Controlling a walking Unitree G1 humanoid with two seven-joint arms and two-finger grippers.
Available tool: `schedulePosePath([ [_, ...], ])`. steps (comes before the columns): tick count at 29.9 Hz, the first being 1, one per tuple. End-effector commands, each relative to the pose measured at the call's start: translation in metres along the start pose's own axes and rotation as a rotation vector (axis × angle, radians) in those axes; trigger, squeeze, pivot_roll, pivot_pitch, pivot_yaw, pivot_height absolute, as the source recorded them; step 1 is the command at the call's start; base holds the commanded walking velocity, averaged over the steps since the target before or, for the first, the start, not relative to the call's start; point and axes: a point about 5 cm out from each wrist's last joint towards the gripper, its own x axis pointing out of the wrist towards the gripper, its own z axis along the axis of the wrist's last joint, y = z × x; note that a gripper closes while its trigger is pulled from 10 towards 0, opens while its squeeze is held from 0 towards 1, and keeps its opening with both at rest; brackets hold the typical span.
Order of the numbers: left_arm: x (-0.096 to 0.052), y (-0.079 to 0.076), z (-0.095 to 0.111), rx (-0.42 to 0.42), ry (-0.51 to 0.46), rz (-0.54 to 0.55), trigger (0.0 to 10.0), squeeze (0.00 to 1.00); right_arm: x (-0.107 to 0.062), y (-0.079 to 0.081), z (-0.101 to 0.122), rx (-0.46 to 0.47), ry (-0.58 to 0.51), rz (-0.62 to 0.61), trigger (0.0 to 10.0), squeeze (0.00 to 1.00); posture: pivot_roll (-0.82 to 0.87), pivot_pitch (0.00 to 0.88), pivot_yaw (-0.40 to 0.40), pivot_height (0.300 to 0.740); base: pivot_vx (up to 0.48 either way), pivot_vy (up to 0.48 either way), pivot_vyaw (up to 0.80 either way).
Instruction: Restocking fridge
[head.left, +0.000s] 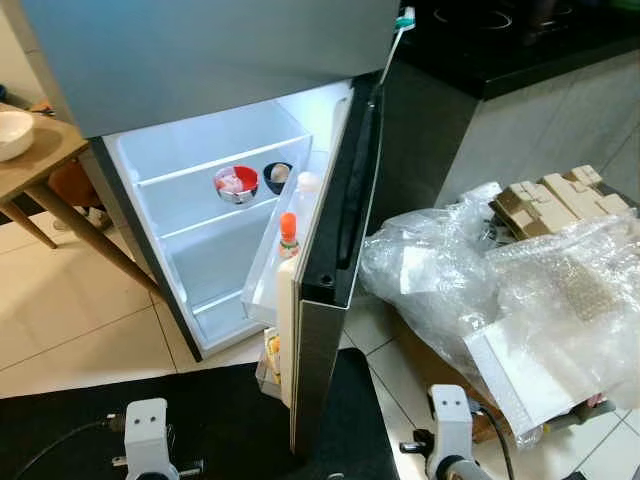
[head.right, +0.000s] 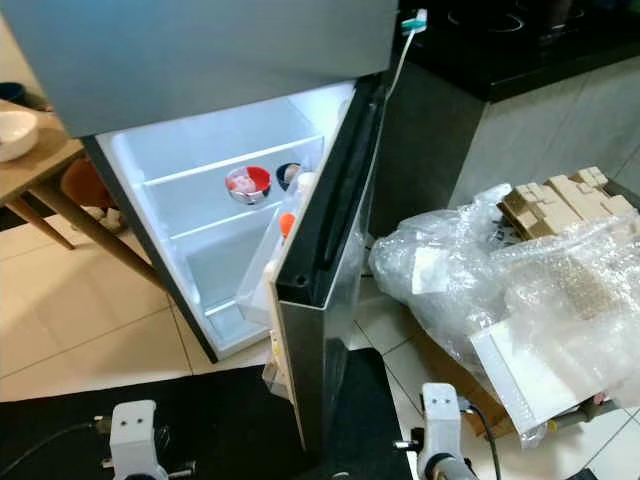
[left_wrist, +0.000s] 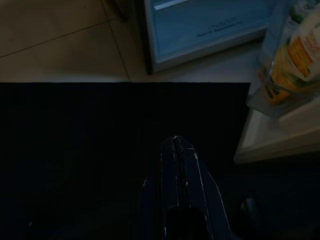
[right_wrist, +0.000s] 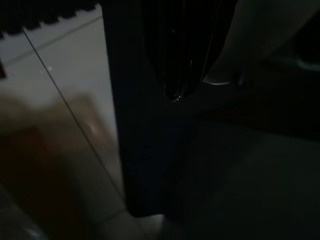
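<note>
The open fridge (head.left: 215, 230) stands ahead of the left gripper (left_wrist: 175, 142), whose fingers are pressed together over a black mat (left_wrist: 75, 150). The right gripper (right_wrist: 175, 95) looks closed too; pale floor tiles (head.left: 70, 310) lie beyond.

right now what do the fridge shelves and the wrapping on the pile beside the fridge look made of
Fridge shelves: clear glass or hard plastic, glossy; the white back wall shows through, so either is possible.
Wrapping: thin clear plastic film, crinkled and shiny, with bubble wrap whose dotted texture shows.
</note>
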Motion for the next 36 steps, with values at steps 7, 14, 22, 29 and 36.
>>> schedulePosePath([
  [7, -0.011, -0.002, -0.005, 0.129, -0.042, -0.155, 10.0, 0.00, 0.010, 0.018, 0.028, -0.086, -0.063, 0.143, 10.0, 0.00, -0.12, 0.135, -0.021, 0.740, 0.000, 0.000, 0.00],
  [14, -0.024, 0.000, 0.013, 0.277, -0.194, -0.358, 10.0, 0.00, 0.013, 0.021, 0.044, -0.089, -0.109, 0.200, 0.0, 0.00, -0.10, 0.138, -0.038, 0.740, 0.000, 0.000, 0.00],
  [22, -0.036, -0.010, 0.043, 0.376, -0.376, -0.526, 10.0, 0.00, 0.014, 0.020, 0.053, -0.099, -0.130, 0.206, 0.0, 0.00, -0.09, 0.141, -0.047, 0.740, 0.000, 0.000, 0.00],
  [29, -0.048, -0.037, 0.075, 0.389, -0.536, -0.620, 10.0, 0.00, 0.016, 0.021, 0.062, -0.081, -0.155, 0.215, 0.0, 0.00, -0.08, 0.140, -0.049, 0.740, 0.000, 0.000, 0.00],
  [36, -0.049, -0.043, 0.096, 0.366, -0.626, -0.579, 10.0, 0.00, 0.021, 0.045, 0.080, -0.077, -0.213, 0.280, 0.0, 0.00, -0.08, 0.136, -0.048, 0.740, 0.000, 0.000, 0.00],
])
